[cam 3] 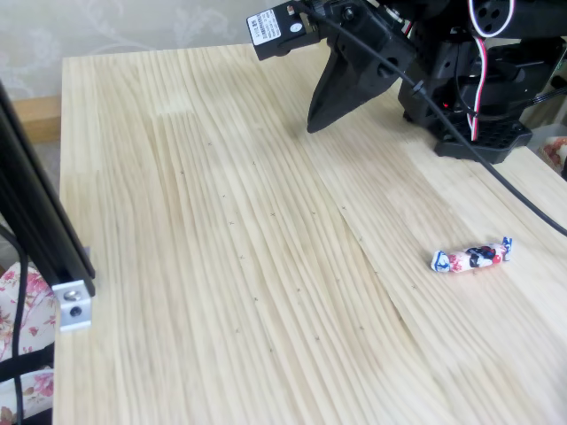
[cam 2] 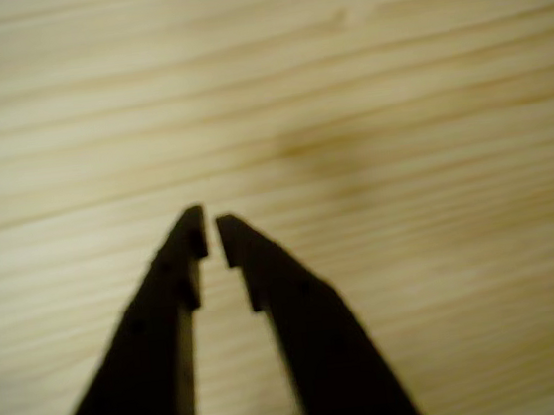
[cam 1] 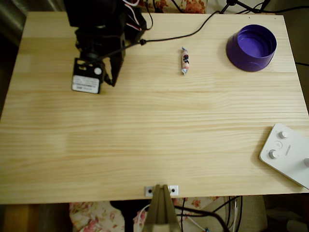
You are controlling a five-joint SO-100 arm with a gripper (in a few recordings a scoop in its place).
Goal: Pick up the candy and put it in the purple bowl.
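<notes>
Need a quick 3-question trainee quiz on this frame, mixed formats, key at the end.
1. True or false: the candy already lies inside the purple bowl.
2. In the overhead view, what lies between the gripper and the bowl? A) a white remote B) the candy C) a cup
3. Fill in: in the wrist view the gripper's fingertips are nearly ____ with nothing between them.

Key
1. False. The candy lies on the bare table, left of the bowl and apart from it.
2. B
3. shut
</notes>
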